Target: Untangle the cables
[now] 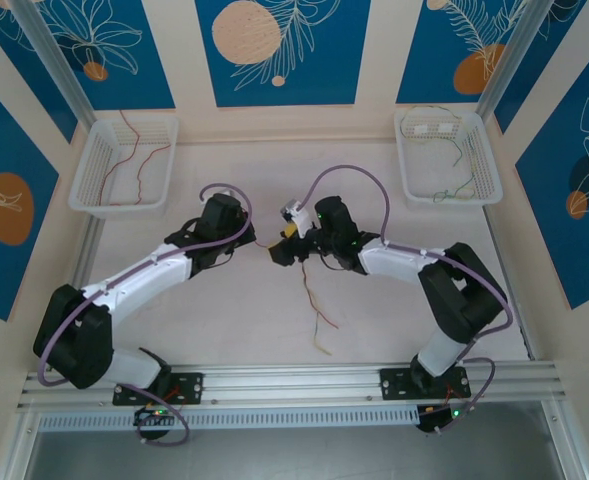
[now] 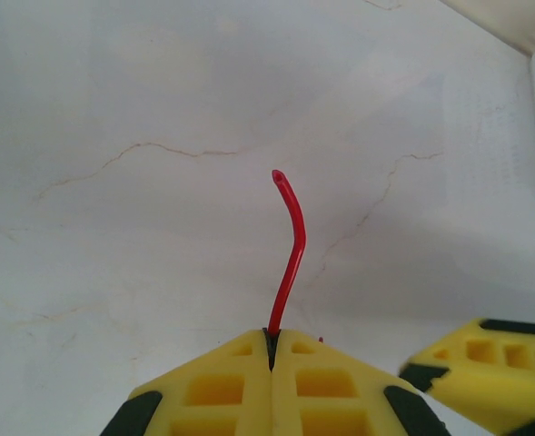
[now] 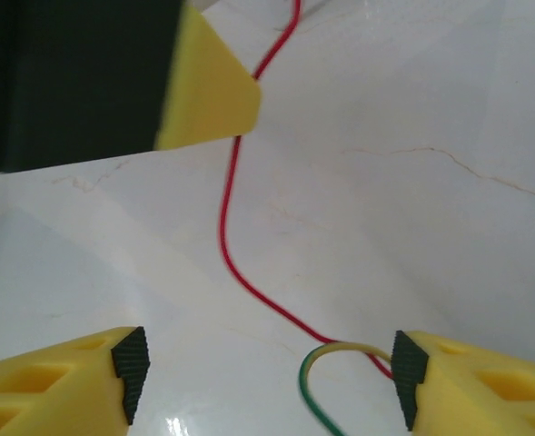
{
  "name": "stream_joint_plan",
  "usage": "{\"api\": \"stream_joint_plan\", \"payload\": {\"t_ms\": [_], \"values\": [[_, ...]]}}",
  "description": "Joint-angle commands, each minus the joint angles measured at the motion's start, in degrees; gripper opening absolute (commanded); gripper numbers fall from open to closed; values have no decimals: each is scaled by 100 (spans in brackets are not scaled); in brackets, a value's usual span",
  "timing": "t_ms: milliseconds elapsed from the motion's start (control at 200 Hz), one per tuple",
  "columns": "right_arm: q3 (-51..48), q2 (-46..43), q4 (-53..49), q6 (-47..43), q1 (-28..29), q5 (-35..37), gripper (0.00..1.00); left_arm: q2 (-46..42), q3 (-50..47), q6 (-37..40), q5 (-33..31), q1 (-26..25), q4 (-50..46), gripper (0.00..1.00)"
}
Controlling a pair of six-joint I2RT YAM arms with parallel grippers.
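Left gripper [image 2: 270,343] clamps shut on red cable [image 2: 292,254] end over table [image 1: 224,320] centre. Right gripper [image 3: 269,377] jaws apart, straddling yellow-green cable [image 3: 305,386] crossing it. Thin, light, floppy, likely slippery; grab beside crossing.

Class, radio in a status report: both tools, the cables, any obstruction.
Left tool shut on red cable. Right tool open, red cable and yellow-green cable between its fingers. Left tool close ahead.

L gripper [image 2: 272,339] pinched, R gripper [image 3: 269,374] agape
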Motion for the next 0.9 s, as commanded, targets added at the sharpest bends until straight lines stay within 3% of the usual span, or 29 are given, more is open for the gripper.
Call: {"api": "stream_joint_plan", "payload": {"t_ms": [0,180,375,555,580,600,635,895], "values": [[486,351,-431,-234,26,-256,62,-211,-62,129,-27,43,88,0],[524,547,-243,-5,-19,-192,64,-301,-122,118,-123,43,40,0],[595,585,-377,-38,-19,-220,37,-373,-191,99,-207,39,23,0],[489,493,-404,-113,-54,-201,28,-372,-152,100,-346,41,-53,0],[462,481,-377,-112,-61,-211,23,-375,-151,98,-367,45,-57,0],[427,457,-348,-112,-63,-219,11,-377,-151,101,-382,41,-63,0],[397,424,-326,-85,-65,-205,0,-386,-151,100,-430,48,-94,0],[337,-58,-548,-6,-95,-334,0,-716,-341,-28,-975,174,-358,0]]}}
